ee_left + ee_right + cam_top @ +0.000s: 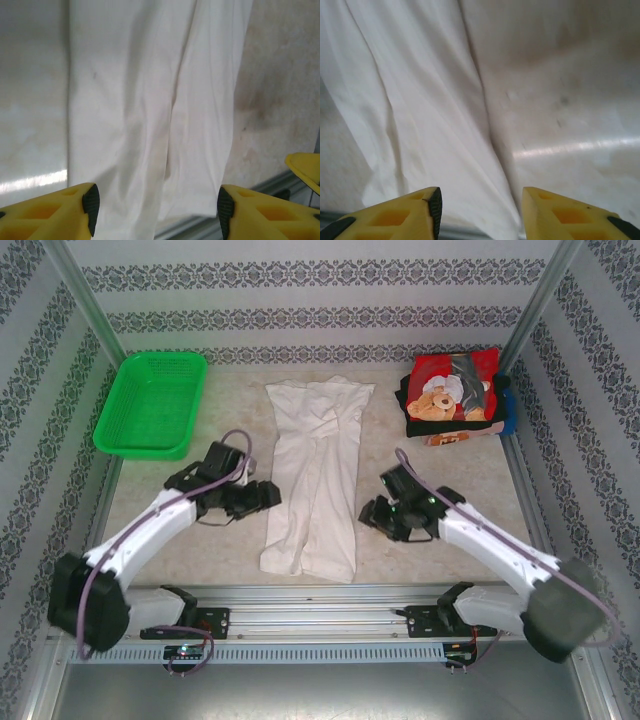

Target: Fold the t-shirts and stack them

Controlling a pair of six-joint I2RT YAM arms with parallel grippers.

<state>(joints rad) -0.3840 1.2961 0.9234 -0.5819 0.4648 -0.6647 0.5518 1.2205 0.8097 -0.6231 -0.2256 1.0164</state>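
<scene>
A: Two grippers flank the white shirt (313, 480), one at each long edge. How do the jaws stand?

B: The left gripper (264, 497) is open, jaws well apart, nothing between them. From its wrist, the black pads (90, 202) sit wide and the shirt lies flat ahead of the gap, on the table (282, 100).

A: Touching the cloth?

B: The tips are just beside the edge; they do not touch it.

A: And the other?

B: The right gripper (372, 514) is open too, by a narrower gap, and has hold of nothing. Cloth runs ahead of its gap and off past one of its fingers (405, 215); bare table lies ahead of the other.

A: How does the shirt lie?

B: Folded lengthwise into a long strip, between the two sets of jaws. Its creased end reaches well beyond them; the other end lies behind them, near the arm bases.

A: The rest of the shirts?

B: A stack (450, 400) sits well beyond the right jaws, on the side away from the strip: a red shirt (480, 365) with a bear print on top, a black shirt (408, 405) under it, a blue shirt (507, 410) showing at the outer edge.

A: Anything else?

B: A green basket (150, 400) stands well beyond the left jaws, on the side away from the strip.
</scene>
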